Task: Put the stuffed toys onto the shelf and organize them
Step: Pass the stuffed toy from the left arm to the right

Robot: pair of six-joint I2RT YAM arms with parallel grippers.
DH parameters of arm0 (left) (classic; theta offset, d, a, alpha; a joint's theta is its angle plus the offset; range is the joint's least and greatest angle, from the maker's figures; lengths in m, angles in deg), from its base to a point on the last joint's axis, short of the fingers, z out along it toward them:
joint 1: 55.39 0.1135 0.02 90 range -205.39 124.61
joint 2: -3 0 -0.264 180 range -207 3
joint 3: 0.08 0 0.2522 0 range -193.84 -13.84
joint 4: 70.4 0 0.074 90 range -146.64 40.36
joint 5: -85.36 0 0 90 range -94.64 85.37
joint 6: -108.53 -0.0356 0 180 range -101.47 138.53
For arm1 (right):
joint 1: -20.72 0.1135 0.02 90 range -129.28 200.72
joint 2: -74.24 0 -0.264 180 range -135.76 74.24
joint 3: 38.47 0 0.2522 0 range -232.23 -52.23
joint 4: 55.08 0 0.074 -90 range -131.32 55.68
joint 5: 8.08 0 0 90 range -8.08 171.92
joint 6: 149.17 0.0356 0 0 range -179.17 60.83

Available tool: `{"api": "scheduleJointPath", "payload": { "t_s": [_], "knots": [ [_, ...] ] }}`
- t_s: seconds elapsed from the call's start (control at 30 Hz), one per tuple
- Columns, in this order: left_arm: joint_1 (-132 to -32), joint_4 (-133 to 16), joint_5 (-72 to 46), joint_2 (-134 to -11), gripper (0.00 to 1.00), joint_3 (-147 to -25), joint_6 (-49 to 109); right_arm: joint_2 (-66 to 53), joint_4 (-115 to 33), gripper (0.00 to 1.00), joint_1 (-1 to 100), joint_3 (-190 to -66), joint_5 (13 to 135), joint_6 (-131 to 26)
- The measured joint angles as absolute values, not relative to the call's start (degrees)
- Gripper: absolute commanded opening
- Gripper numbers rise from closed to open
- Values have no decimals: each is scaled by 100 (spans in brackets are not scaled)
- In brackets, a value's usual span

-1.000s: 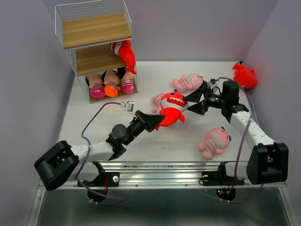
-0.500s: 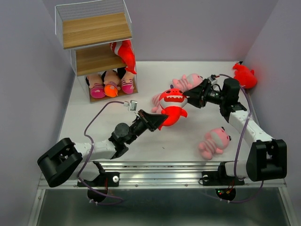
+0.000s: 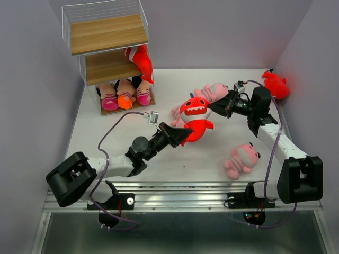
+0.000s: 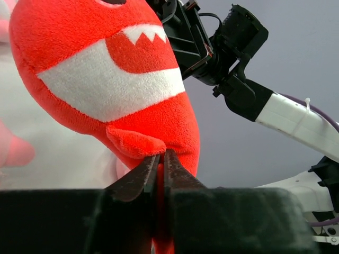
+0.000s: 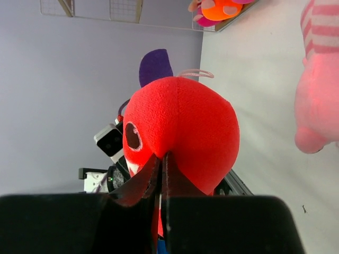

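- Red shark (image 3: 196,114) was over the middle of the table (image 3: 159,106), gripped from both sides. A second earlier only the left gripper had it, and it sat a little nearer and further left.
- Right gripper (image 3: 212,107) had stood wide open beside the toy a second before. Now its jaws were pinched shut on the plush of the shark's red head, as the right wrist view (image 5: 160,159) showed.
- Left gripper (image 3: 183,135) kept its closed jaws on the shark's lower body, just under a small fin (image 4: 160,156).
- One pink striped animal (image 3: 214,91) lay just behind the right gripper, another (image 3: 176,112) was partly hidden behind the held shark, and a third (image 3: 241,159) lay near the right arm's base.
- A second red shark (image 3: 275,84) lay in the far right corner.
- Far left stood the shelf (image 3: 108,34), with three dolls (image 3: 124,95) on the bottom tier and a third red shark (image 3: 140,61) hanging off the middle board's edge.
- Both arms reached high and forward, converging on the toy from opposite sides.
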State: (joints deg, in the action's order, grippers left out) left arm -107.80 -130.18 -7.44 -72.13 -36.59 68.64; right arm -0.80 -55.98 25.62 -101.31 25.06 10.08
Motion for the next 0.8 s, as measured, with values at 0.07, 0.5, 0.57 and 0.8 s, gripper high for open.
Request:
{"api": "scheduleJointPath", "payload": {
  "t_s": [0.07,0.5,0.57,0.8],
  "knots": [
    [-10786,-12983,-747,-7191,46,-3691,6818,-80,-5580,1,2560,-10206,2478,794],
    [-10828,-10966,10,-5023,80,-4288,5093,540,-3845,1,2554,-11441,3142,-1888],
    [-10941,-10441,204,-4848,82,-4288,4783,554,-3552,1,2554,-11550,3346,-2183],
    [-11953,-8946,1260,-4977,82,-4384,3756,302,-2483,1,2554,-12216,4135,-2738]
  ]
}}
